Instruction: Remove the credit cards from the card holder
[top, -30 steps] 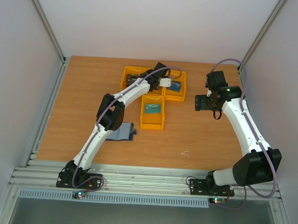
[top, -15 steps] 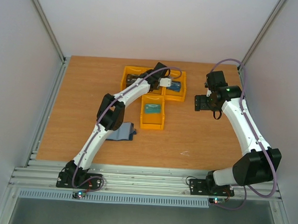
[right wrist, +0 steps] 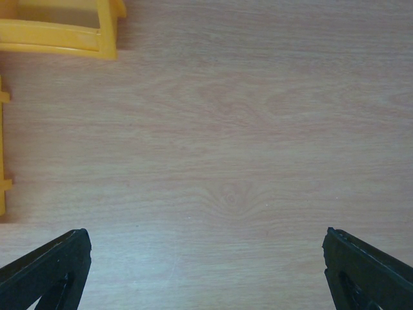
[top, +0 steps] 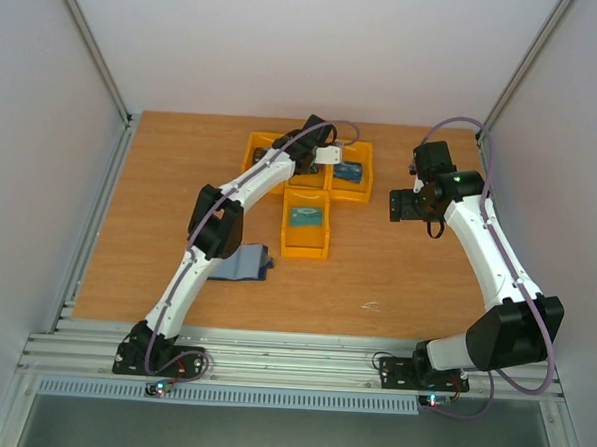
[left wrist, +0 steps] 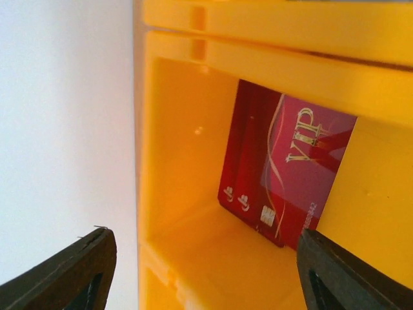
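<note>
I see left gripper (left wrist: pixel 208 258) spread wide, holding nothing, above yellow bin (left wrist: pixel 174 142); red VIP card (left wrist: pixel 290 174) sits inside bin. Card holder (top: pixel 248 263) lies on table (right wrist: pixel 226 161) by left arm. Right gripper (right wrist: pixel 206 258) spread wide too, over table.

A light wooden table (right wrist: pixel 245 161) fills the picture, seen from above. The right gripper (right wrist: pixel 206 271) hangs over it, its two dark fingers (right wrist: pixel 48 268) spread wide in the lower corners. A corner of a yellow bin (right wrist: pixel 61 35) sits top left. The edge of a second yellow bin (right wrist: pixel 2 148) runs along the left side.
</note>
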{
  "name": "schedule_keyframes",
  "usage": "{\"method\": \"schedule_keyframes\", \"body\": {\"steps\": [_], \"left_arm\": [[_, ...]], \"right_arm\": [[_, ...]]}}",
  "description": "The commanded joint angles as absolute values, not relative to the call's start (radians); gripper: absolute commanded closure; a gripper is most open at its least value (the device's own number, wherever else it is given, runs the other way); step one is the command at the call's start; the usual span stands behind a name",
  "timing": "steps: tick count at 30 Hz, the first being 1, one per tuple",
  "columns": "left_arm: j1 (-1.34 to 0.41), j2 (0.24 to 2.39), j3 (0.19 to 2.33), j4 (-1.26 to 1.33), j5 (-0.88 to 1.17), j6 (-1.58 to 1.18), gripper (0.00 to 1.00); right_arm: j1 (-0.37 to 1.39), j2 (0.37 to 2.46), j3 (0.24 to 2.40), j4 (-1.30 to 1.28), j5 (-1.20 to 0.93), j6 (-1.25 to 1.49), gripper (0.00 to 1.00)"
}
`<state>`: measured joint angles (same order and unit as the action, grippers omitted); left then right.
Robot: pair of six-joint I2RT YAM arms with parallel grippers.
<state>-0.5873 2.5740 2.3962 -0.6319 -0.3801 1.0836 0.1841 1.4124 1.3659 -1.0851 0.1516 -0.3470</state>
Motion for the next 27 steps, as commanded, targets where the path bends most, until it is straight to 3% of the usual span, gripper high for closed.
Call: {"method": "schedule_keyframes", "body": {"steps": [1, 6, 13, 20, 27], "left_arm": [[-0.593, 2.445, 2.441, -0.68, -0.348, 0.995, 0.22], [-0.591, 2.27, 2.379, -0.787, -0.27, 0.848, 0.18], [-0.521, 2.027, 2.344, -1.127, -0.026, 0.553, 0.13], [-0.375, 1.669, 1.946, -1.233, 0.162, 0.389, 0.13], [-0.114, 1.441, 1.519, -1.193, 0.33, 0.233, 0.15]], "right_arm": [[0.179, 1.409, 1.39, -1.083, 0.145, -0.367, 0.01], [0.179, 1.396, 1.395, -1.076, 0.12, -0.37, 0.02], [0.183, 1.364, 1.432, -1.077, -0.017, -0.318, 0.02], [0.352, 1.301, 1.412, -0.92, -0.147, -0.214, 0.1], [0.705, 1.518, 1.533, -0.858, -0.13, -0.15, 0.12]]}}
